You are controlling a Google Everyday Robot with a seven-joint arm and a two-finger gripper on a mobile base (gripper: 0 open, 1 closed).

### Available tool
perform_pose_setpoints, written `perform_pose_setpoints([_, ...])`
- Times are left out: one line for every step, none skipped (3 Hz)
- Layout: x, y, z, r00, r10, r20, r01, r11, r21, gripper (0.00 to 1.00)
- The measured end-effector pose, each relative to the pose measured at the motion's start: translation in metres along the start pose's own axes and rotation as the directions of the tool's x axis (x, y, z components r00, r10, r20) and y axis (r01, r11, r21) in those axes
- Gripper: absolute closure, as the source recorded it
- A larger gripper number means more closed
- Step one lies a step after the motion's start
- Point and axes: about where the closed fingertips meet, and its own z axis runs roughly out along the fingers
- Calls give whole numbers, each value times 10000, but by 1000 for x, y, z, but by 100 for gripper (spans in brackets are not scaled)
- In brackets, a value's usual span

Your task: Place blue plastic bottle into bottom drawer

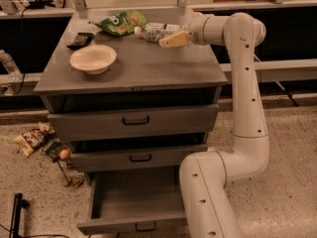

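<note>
Nearest, the wide grey bottom drawer [124, 225] of the grey metal cabinet [138, 73] stands pulled open, its small black handle facing forward. The two grey drawers above it are shut. Crumpled snack wrappers [33, 139] lie on the speckled floor to the left. The white jointed robot arm [247, 108] rises beside the cabinet's right side and bends over its top. There a round cream bowl [93, 59] sits left of centre. Farther back, the pale yellowish gripper [173, 39] hovers just beside the small clear blue plastic bottle [154, 31], which lies on its side, white cap leftward; possibly touching it, and the gripper is open. A green crinkly snack bag [119, 22] lies beyond.
</note>
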Motion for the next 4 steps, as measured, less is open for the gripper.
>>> perform_pose_setpoints([-11, -1, -2, 9996, 62, 283, -66, 9999, 129, 0])
perform_pose_setpoints([-27, -16, 4, 9972, 191, 723, -228, 9984, 521, 0])
perform_pose_setpoints([-40, -37, 16, 9944, 428, 962, -552, 9899, 1307, 0])
perform_pose_setpoints([-41, -53, 26, 9928, 637, 1010, -800, 9828, 1662, 0])
